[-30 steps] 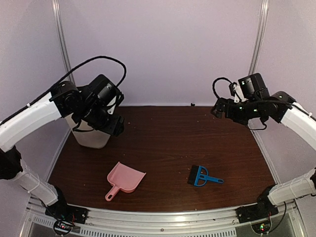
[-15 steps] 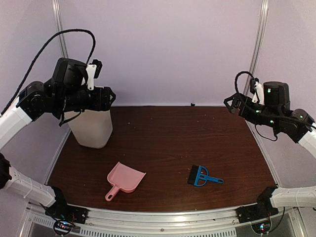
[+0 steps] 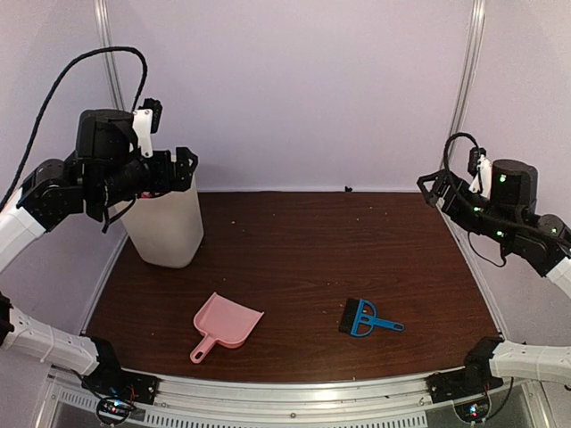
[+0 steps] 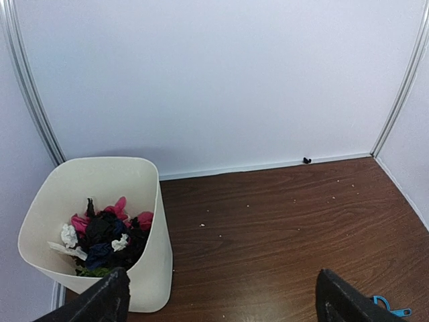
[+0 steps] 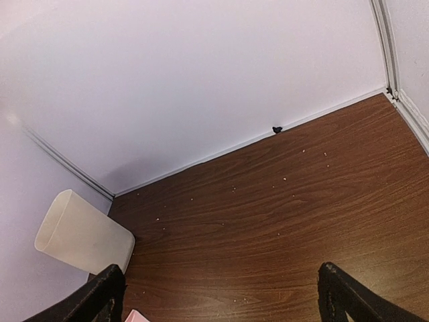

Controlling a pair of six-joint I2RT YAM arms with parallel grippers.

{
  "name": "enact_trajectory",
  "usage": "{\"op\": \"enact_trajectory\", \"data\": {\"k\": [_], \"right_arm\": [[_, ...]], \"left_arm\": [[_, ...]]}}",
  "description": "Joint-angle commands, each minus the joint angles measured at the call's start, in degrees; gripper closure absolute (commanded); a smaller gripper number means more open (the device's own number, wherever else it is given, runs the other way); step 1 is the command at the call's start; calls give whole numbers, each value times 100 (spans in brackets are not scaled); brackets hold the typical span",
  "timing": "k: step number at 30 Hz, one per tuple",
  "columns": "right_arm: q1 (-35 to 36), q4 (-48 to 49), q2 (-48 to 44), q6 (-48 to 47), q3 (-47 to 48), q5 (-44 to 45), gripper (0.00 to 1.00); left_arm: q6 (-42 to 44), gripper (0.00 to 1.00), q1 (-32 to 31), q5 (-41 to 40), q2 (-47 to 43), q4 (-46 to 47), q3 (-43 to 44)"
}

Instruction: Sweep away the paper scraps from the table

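the paper scraps [image 4: 104, 235] lay heaped inside a cream bin [image 4: 159, 255] at the far left corner of the worktop [image 3: 312, 259], a tangle of pink, black, white and dark blue. the left gripper [image 4: 222, 285] hung above the bin with its fingers spread wide and nothing between them. the right gripper [image 5: 221, 275], raised over the right edge, was likewise spread and empty. a pink dustpan [image 3: 227, 323] and a blue brush [image 3: 368, 319] lay apart near the front edge, neither touched. the scraps looked feather-light and soft, likely to skid or scatter at a nudge, so any stragglers would probably be better pushed with bristles than pinched, the brush taken by its handle. only the left wrist view looked down into the bin; the top view showed just its outer wall, yet alone showed both tools whole. the right wrist view picked out pale specks [image 5: 284, 179] toward the far edge, too small to identify.
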Motion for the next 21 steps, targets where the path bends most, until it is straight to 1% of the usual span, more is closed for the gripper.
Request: {"op": "enact_trajectory", "data": {"k": [1,15,21], "right_arm": [[-32,85,-105,130,-83,144,0],[-32,111,-115,246,-168,45,0],[-27,207,-46,185,-160,-161,0]], "left_arm": [[85,2,25,-150,-129,291,-148],[79,2,25,-152,-272,346,-402],[145,2,25,-182,-267,389,-441]]}}
